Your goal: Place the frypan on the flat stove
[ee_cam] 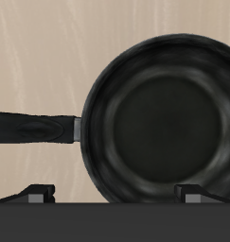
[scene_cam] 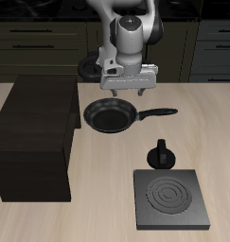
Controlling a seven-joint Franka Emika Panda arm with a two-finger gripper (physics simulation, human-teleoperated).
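- Cabinet (scene_cam: 31, 137): big dark box at the exterior view's left, standing on the table, just beside the frypan.
- Frypan (scene_cam: 110, 116): glossy black, flat on the table at mid-depth, empty; its handle (scene_cam: 156, 113) runs out toward the view's right. The wrist view shows the frypan (ee_cam: 164, 118) directly below the camera, nothing gripping it.
- Gripper (scene_cam: 126, 93): hangs over the pan's far rim. Fingers (ee_cam: 31, 195) stand spread, one to each side, clear of the pan, holding nothing.
- Stove knob: small, black, with an upright grip, on the table between pan handle and burner slab.
- Stove (scene_cam: 170, 198): dark slab with pale rings, near the front edge, well apart from the pan, bare.
- Risk: a grasp on the thin rim may slip or tilt the pan, since the long handle pulls it off balance.
- Risk: the carry path to the stove passes the stove's knob; a low swing of the handle could knock it.
- Surface: pale wood-grain table (scene_cam: 88, 208).
- Room: dark drawer fronts (scene_cam: 41, 38) line the far wall behind the robot.
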